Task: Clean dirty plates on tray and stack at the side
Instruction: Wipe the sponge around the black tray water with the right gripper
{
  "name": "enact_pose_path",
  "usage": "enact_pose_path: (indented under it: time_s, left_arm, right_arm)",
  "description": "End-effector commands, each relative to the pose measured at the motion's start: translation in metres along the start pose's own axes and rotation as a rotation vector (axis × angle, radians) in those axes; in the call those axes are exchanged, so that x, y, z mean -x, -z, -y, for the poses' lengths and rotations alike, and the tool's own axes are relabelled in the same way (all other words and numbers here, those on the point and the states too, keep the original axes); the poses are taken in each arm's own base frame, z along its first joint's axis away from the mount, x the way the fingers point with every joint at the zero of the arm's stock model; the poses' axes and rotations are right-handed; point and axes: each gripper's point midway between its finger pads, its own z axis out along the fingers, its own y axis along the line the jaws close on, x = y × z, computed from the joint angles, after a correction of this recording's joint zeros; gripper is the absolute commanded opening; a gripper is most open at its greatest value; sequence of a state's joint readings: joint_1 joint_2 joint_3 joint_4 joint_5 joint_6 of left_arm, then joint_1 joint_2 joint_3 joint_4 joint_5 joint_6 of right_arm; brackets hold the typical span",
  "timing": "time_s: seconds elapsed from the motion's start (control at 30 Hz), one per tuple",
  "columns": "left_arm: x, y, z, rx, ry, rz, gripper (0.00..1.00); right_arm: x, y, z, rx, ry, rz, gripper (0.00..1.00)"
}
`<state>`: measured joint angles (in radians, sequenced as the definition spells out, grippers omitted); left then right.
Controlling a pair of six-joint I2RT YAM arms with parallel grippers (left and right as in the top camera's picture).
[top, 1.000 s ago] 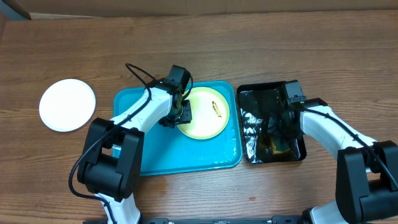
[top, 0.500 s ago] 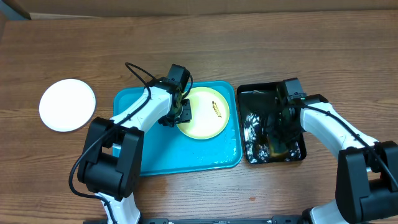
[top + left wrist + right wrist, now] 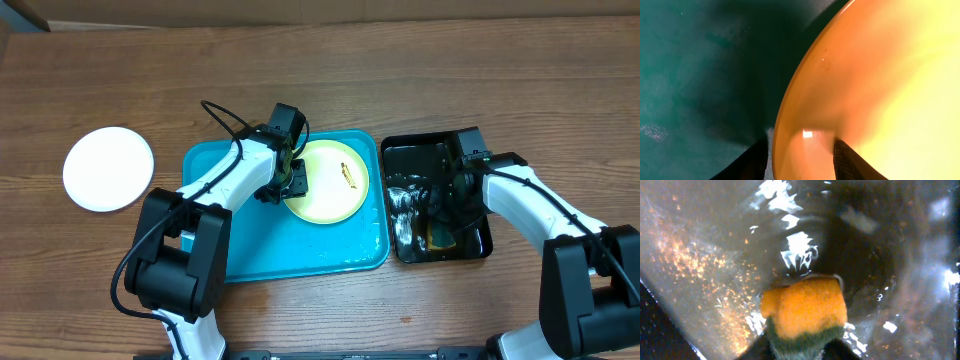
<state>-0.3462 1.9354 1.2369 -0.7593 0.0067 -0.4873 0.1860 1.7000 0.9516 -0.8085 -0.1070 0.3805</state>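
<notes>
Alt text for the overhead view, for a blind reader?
Left end effector grips the rim of the yellow-green plate on the turquoise tray; right end effector holds a sponge in the wet black tray. A white plate lies apart on the table.

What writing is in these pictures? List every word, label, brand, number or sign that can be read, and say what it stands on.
None: no word, label, brand, number or sign can be read in any view.
The yellow-green plate bears only a dark smear, not writing.
The white plate, turquoise tray, black tray and sponge carry no text.
</notes>
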Motion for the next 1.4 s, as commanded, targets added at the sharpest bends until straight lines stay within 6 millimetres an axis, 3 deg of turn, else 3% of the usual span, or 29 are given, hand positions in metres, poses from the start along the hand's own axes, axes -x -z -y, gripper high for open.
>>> enact_pose_path:
  time_s: [0.0,0.1,0.17,0.27,0.3,0.37,0.57,0.73,0.87,1.1,1.17,1.33,1.37]
  left_arm:
    - [-0.007,-0.016,-0.01,0.042,-0.012,-0.042,0.45]
    - [-0.007,-0.016,-0.01,0.042,-0.012,-0.042,0.45]
    - [-0.007,-0.016,-0.01,0.042,-0.012,-0.042,0.45]
    - [-0.007,-0.016,-0.01,0.043,-0.012,-0.043,0.45]
    - [-0.007,-0.016,-0.01,0.042,-0.012,-0.043,0.45]
    - [-0.007,-0.016,-0.01,0.042,-0.012,-0.042,0.46]
    - [-0.007,-0.016,-0.01,0.043,-0.012,-0.043,0.48]
    - [-0.007,-0.016,-0.01,0.043,-0.012,-0.043,0.49]
    - [-0.007,-0.016,-0.01,0.043,-0.012,-0.043,0.5]
    - [-0.007,-0.016,-0.01,0.042,-0.012,-0.043,0.5]
    - [-0.007,-0.016,-0.01,0.042,-0.012,-0.043,0.5]
    - [-0.007,-0.016,-0.01,0.042,-0.012,-0.042,0.5]
    - [-0.007,-0.016,-0.01,0.042,-0.012,-0.043,0.5]
  right_arm:
    - [0.008,-0.004,0.008,-0.053,-0.038,0.043,0.1]
    - [0.026,-0.003,0.002,-0.029,-0.031,0.119,0.11]
    - [0.04,0.0,-0.005,0.001,-0.026,0.176,0.3]
    - [0.05,0.004,-0.011,0.02,-0.021,0.213,0.47]
    - [0.052,0.006,-0.012,0.022,-0.021,0.217,0.58]
    - [0.056,0.015,-0.015,0.021,-0.021,0.214,0.67]
    - [0.057,0.051,-0.021,-0.009,-0.015,0.161,0.79]
    - [0.036,0.043,-0.008,-0.058,-0.024,0.077,0.8]
    - [0.022,0.022,0.005,-0.092,-0.027,0.052,0.78]
    - [-0.004,-0.016,0.017,-0.072,-0.026,0.024,0.64]
    - [-0.006,-0.019,0.018,-0.072,-0.026,0.025,0.38]
    - [0.0,-0.009,0.012,-0.066,-0.026,0.023,0.07]
    - [0.001,-0.005,0.011,-0.067,-0.026,0.017,0.05]
